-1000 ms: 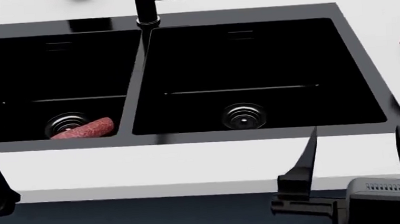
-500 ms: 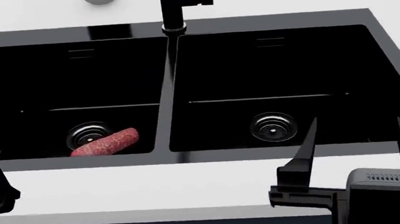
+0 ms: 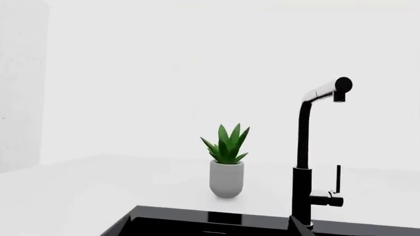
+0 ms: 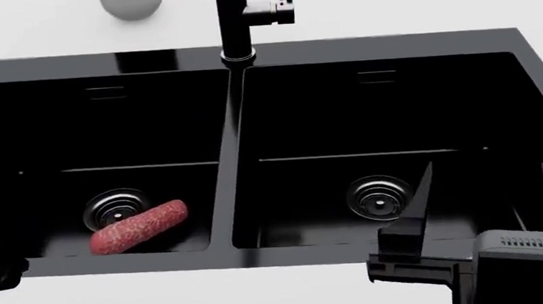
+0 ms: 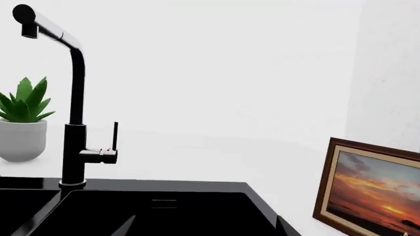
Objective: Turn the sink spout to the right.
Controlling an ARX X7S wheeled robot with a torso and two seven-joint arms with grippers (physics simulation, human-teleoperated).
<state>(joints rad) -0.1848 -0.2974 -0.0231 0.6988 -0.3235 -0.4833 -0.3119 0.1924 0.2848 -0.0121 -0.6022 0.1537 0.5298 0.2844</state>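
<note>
**Approach to the spout**

Fingers [image 4: 425,184] of the right gripper [image 4: 485,194] stand apart, empty, near the sink [image 4: 370,48]; left fingers apart too. Sink spout [image 4: 233,18] rises behind the divider. Best reach high and push sideways.

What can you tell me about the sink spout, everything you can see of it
The sink spout is a tall, slim matte-black column rising from a ringed base on the back rim of the sink, in line with the centre divider. A side stub carries a thin upright lever. At the top it bends into an angled arm with a glossy sheen and a downward outlet. It stands upright; nothing touches it, and neither pincer is near it. A potted plant stands apart on the counter.
</note>
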